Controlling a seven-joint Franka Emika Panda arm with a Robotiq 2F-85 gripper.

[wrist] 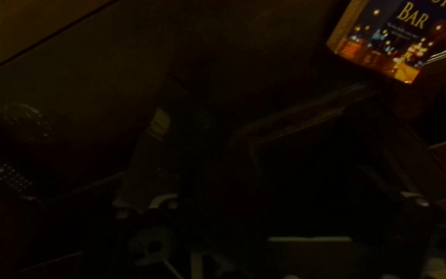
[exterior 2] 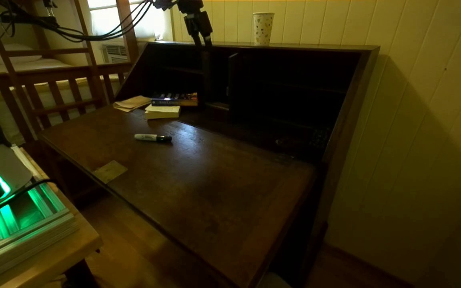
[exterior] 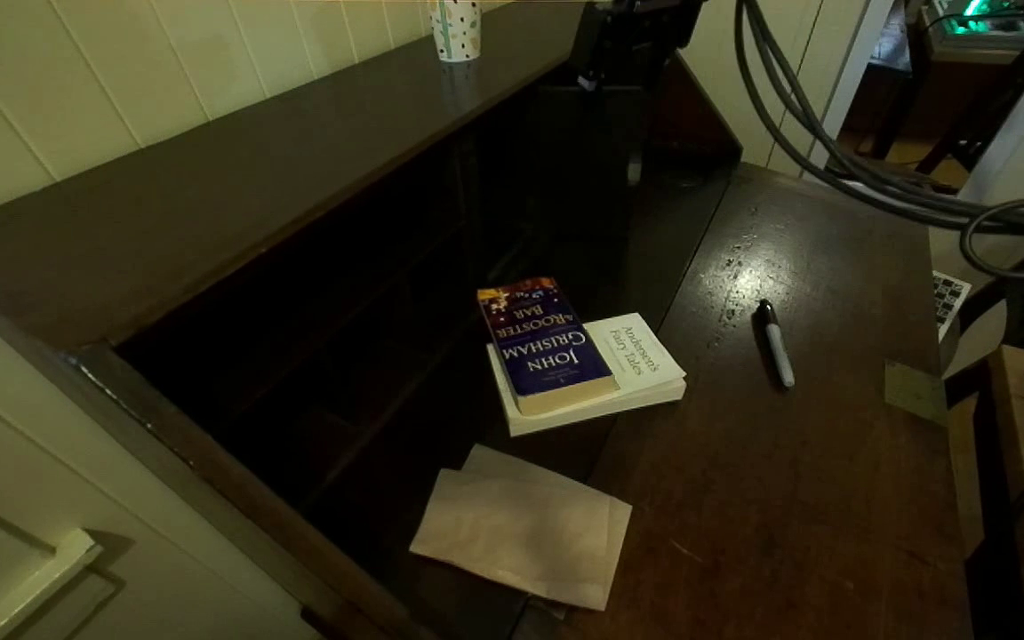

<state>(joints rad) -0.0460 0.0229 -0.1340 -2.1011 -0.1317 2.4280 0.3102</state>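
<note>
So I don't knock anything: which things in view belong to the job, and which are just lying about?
Likely in the job:
gripper, open
small cabinet door, standing open, seemingly nearest the gripper

Apparently just lying about:
John Grisham book, atop the Andersen book
brown papers
marker
spotted cup, upright
remote-like thing

Wooden desk with white book, tan papers, marker, remote and cup.

I see a wooden table, glossy and flecked under the light, and a shiny book cover. The tan sheets look like matt paper, the small door like dark wood.
</note>
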